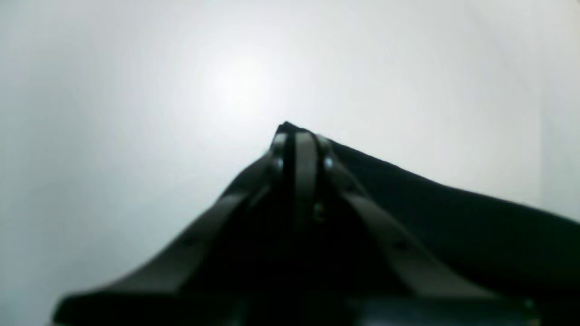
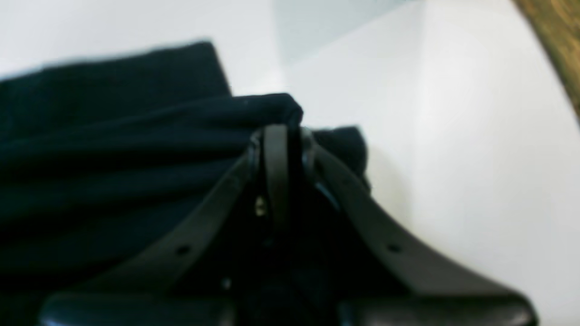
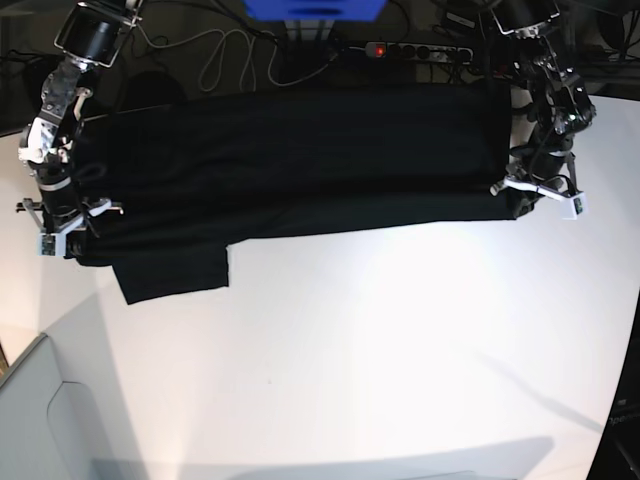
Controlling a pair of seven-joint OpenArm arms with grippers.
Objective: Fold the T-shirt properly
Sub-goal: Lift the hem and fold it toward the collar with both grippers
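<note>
1. The T-shirt (image 3: 290, 160) stretches as a wide black band across the far part of the white table (image 3: 400, 350), reaching from one arm to the other in the base view.
2. A sleeve (image 3: 172, 272) hangs down from the band's lower edge and lies flat on the table near the base view's left side.
3. Only the plain black side of the cloth shows; no print, label or writing can be read on it in any view.
4. The left gripper (image 1: 301, 136) has its jaws pressed together on a corner of the T-shirt (image 1: 453, 217); black fabric peeks out past the fingertips and slopes away to the right over bare white table (image 1: 136, 113).
5. The right gripper (image 2: 281, 129) is likewise clamped tight on a bunched edge of the T-shirt (image 2: 113, 149), with folds of dark cloth spreading to the left and a small flap poking out to the right of the fingers.
6. In the base view the left gripper (image 3: 520, 195) sits at the band's right end and the right gripper (image 3: 75, 235) at its left end.
7. Beyond the table's far edge lie a power strip (image 3: 410, 50) with a red lit switch, loose cables (image 3: 230, 50) and a blue object (image 3: 315, 8); no lettering on them is legible.
</note>
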